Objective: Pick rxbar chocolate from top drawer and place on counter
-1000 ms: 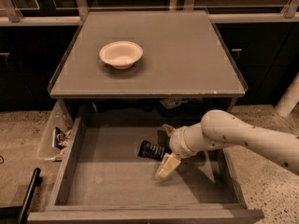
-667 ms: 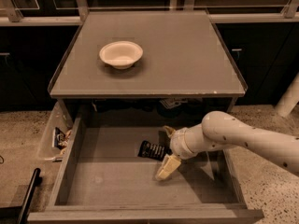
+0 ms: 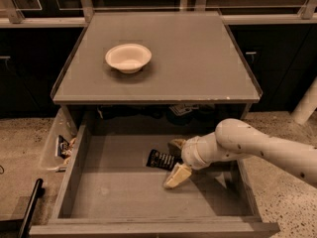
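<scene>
Grasping looks to be the step in hand. The rxbar chocolate (image 3: 159, 159) lies flat on the floor of the top drawer (image 3: 114, 192), a little toward 1 o'clock from the floor's middle. The end effector (image 3: 175, 160) sits low at the bar's 3 o'clock end. Its pale fingers (image 3: 177, 175) stand apart, one at 12 o'clock of that end and the other at 6 o'clock, so the wrapper's edge appears to lie in the gap between them; whether either pad touches it cannot be told. The arm (image 3: 267, 150) reaches in from 3 o'clock over the drawer's right wall. To do this well, the fingers should probably go down until they almost graze the grey floor and slide a touch further toward 9 o'clock, so they close across the bar's width and not just on its corner. A thin, slick wrapper held by a corner is likely to twist or slip out. The close should be gentle and square to the bar's long sides. The lift should go straight up before any swing, because the underside of the counter (image 3: 198, 58) overhangs the drawer's 12 o'clock half. On the counter a white bowl (image 3: 128, 57) sits toward 10 o'clock, leaving bare surface from 3 to 6 o'clock — a sensible place to set the bar down. A clear tray (image 3: 49, 155) of small packets (image 3: 63, 147) hangs at the drawer's 9 o'clock side, well apart from the work.
</scene>
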`<state>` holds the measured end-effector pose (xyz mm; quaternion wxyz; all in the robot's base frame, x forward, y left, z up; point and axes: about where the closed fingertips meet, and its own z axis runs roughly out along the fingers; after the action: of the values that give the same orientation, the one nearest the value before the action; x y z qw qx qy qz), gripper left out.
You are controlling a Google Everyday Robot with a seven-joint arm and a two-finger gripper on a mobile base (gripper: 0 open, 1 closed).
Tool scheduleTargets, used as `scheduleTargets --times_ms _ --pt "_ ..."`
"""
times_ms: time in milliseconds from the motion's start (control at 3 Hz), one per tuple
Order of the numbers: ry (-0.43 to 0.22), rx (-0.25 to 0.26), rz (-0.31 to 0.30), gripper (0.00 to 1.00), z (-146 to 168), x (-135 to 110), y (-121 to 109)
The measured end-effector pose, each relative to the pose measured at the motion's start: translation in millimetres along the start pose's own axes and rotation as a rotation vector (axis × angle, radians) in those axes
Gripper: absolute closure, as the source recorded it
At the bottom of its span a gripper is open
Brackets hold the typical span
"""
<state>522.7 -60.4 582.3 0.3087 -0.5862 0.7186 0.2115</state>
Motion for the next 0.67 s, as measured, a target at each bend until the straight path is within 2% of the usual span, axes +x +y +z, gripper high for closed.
scheduleTargets --times_ms 667 --pt "0.0 0.0 0.0 0.65 0.0 -0.1 0.0"
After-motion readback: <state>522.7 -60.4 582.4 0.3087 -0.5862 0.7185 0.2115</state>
